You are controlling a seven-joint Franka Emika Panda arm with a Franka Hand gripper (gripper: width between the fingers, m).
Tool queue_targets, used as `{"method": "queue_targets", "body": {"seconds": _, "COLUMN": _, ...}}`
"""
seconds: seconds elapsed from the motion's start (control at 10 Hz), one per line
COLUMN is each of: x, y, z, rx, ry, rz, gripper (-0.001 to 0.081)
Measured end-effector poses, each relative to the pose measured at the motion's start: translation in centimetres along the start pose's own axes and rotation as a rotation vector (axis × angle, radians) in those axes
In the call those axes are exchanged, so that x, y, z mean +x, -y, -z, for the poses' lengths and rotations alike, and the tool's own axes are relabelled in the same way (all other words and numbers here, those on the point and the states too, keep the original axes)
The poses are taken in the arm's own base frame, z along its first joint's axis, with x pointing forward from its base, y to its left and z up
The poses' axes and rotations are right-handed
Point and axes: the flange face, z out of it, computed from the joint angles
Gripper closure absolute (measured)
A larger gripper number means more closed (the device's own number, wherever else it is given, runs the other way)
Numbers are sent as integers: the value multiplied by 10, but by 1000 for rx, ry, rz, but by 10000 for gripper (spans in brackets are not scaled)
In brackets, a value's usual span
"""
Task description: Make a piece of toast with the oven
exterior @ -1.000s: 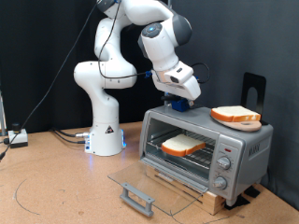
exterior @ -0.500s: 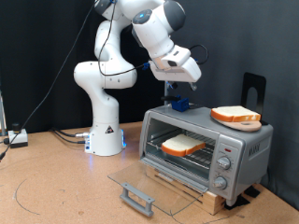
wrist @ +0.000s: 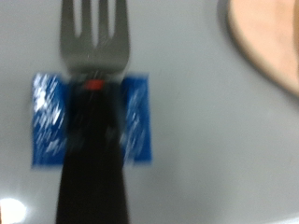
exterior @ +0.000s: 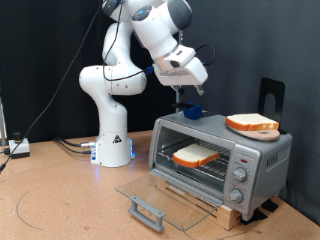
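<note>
The gripper [exterior: 196, 93] hangs above the oven's [exterior: 222, 160] top, its fingers open over a fork [wrist: 93, 37] on a blue pad [wrist: 89, 117]. The piece of toast [exterior: 195, 156] lies on the rack inside, door [exterior: 160, 197] open flat, ready for heating. A second slice [exterior: 252, 123] rests on the top's right end.

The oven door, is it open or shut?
Open. The oven has its glass door lying flat in front, and the piece of toast shows on the rack.

A second bread slice [exterior: 252, 124] lay on a plate [exterior: 268, 135] up at the right, with a black stand [exterior: 271, 96] just behind it. Cables [exterior: 68, 146] trailed across the wooden table [exterior: 60, 200] — running left toward a small box [exterior: 17, 148] at the edge.
</note>
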Motion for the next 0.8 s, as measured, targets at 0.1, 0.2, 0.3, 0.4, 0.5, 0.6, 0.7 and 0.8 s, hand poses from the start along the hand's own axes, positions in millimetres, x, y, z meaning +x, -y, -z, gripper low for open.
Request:
{"method": "queue_targets", "body": {"seconds": 0.1, "x": -10, "y": -9, "z": 7, "rx": 11, "ry": 29, "rz": -14, "gripper": -1}}
{"method": "queue_targets", "body": {"seconds": 0.2, "x": -19, "y": -19, "z": 15, "rx": 15, "ry": 44, "rz": -24, "gripper": -1}}
{"method": "queue_targets", "body": {"seconds": 0.3, "x": -29, "y": -28, "z": 23, "rx": 13, "ry": 45, "rz": -37, "gripper": -1}}
{"method": "queue_targets", "body": {"seconds": 0.4, "x": -37, "y": -37, "z": 30, "rx": 9, "ry": 39, "rz": -47, "gripper": -1}}
{"method": "queue_targets", "body": {"seconds": 0.5, "x": -46, "y": -46, "z": 39, "rx": 6, "ry": 34, "rz": -54, "gripper": -1}}
{"method": "queue_targets", "body": {"seconds": 0.6, "x": -55, "y": -54, "z": 46, "rx": 6, "ry": 33, "rz": -58, "gripper": -1}}
{"method": "queue_targets", "body": {"seconds": 0.7, "x": -64, "y": -62, "z": 54, "rx": 8, "ry": 35, "rz": -63, "gripper": -1}}
{"method": "queue_targets", "body": {"seconds": 0.8, "x": -73, "y": -70, "z": 61, "rx": 13, "ry": 37, "rz": -66, "gripper": -1}}
